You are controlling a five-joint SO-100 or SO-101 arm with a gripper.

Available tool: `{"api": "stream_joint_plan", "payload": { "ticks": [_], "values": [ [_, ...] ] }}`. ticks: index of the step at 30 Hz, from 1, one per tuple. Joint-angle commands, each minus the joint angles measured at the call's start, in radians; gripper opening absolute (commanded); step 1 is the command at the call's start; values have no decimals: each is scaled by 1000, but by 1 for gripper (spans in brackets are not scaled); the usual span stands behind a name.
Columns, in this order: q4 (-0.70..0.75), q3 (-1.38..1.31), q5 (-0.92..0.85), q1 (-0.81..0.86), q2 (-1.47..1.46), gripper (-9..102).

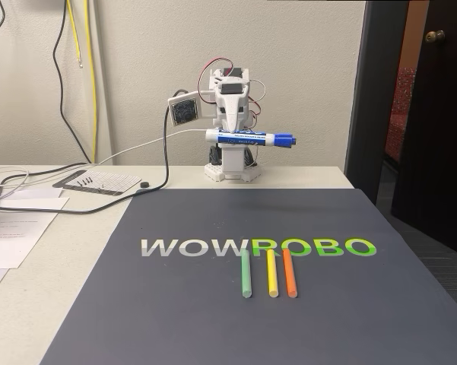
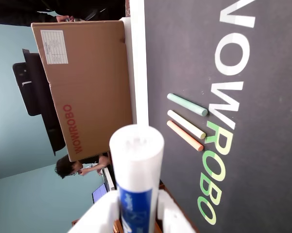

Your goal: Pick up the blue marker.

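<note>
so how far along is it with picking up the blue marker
Done, by the look of it: the white-barrelled marker with blue label and cap is held level in the gripper, well clear of the dark mat. The thin green, yellow and orange sticks lie untouched. Nothing obvious is left.

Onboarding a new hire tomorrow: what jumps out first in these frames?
The blue marker held level in the gripper, well above the mat at the back of the table; the wrist view looks along its white barrel. Next, the dark mat with its WOWROBO lettering, and below it the green stick, yellow stick and orange stick lying side by side.
</note>
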Motion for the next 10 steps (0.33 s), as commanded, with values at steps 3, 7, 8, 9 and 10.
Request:
{"api": "stream_joint_plan", "payload": {
  "ticks": [3, 7, 8, 9, 10],
  "values": [
    [-5, -8, -6, 2, 57, 0],
    [-3, -6, -6, 2, 57, 0],
    [-2, -6, -6, 2, 57, 0],
    [-2, -6, -6, 2, 57, 0],
    [0, -5, -8, 2, 57, 0]
  ]
}}
